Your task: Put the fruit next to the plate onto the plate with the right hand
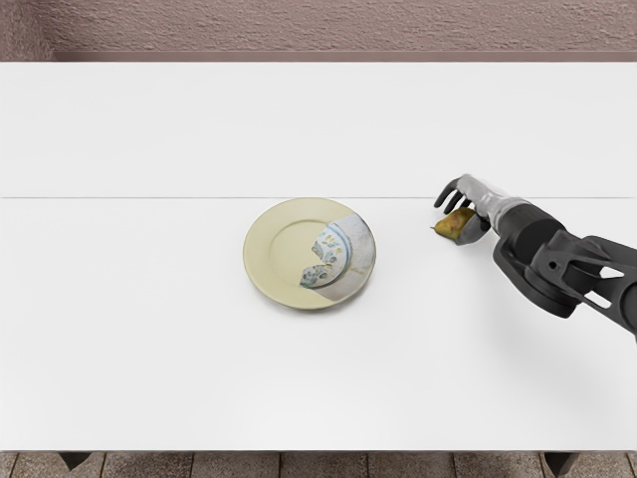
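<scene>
- Head view: the fruit [454, 225] is lying on the table [149, 349] at the plate's [274, 261] 3 o'clock — near its rim, not touching.
- The right hand [466, 201] is reaching in from 4 o'clock — fingers [445, 192] curved close beside the fruit.

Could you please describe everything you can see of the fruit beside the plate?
The fruit is small, yellow-green with brown shading, perhaps a pear, one tapered end toward the plate. It lies on the white table, right of the plate and clear of it. The right robot hand covers its far right side; whether it grips cannot be told.
</scene>
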Robot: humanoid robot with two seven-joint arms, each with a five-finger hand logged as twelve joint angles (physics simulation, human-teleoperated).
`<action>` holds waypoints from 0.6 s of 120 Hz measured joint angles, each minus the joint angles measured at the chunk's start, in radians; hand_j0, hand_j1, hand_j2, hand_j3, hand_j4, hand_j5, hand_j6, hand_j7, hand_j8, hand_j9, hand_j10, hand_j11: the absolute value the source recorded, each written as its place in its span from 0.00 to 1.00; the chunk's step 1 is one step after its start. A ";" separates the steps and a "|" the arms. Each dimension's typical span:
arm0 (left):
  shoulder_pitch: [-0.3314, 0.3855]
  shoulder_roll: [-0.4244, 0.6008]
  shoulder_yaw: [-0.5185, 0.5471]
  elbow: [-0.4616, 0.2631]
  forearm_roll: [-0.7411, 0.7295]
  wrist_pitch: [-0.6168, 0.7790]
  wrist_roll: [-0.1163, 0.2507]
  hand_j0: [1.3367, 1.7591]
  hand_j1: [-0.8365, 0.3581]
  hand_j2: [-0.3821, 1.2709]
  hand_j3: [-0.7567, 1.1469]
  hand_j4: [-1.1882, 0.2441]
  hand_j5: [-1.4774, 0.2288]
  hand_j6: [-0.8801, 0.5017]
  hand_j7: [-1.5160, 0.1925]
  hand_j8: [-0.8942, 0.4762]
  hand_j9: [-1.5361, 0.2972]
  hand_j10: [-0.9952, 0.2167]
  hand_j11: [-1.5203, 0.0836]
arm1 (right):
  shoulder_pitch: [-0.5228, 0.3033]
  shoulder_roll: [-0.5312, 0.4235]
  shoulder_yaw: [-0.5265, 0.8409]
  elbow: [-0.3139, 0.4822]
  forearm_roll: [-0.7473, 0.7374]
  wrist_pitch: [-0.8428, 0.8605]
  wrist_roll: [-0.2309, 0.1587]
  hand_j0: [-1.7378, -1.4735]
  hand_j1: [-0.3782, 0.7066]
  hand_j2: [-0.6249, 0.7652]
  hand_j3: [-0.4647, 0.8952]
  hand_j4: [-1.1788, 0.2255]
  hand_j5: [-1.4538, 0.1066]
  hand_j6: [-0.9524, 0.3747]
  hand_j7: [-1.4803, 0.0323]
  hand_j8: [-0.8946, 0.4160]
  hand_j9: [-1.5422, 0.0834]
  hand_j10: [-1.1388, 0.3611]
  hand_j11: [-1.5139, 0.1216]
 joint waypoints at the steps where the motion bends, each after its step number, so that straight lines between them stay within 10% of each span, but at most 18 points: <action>1: 0.000 0.000 0.000 0.000 0.000 0.000 0.000 0.76 0.99 0.23 0.40 0.83 0.87 0.64 0.89 0.65 0.84 0.82 0.95 | 0.000 0.000 0.000 0.000 0.000 0.000 0.000 0.31 0.56 0.48 0.34 0.47 0.49 0.32 0.53 0.36 0.53 0.43 0.51; 72: 0.000 0.000 0.000 0.000 0.000 0.000 0.000 0.76 0.99 0.23 0.40 0.83 0.87 0.64 0.89 0.65 0.84 0.82 0.95 | 0.015 -0.020 0.089 0.049 0.076 0.068 0.000 0.31 0.56 0.56 0.34 0.44 0.44 0.30 0.49 0.35 0.49 0.42 0.47</action>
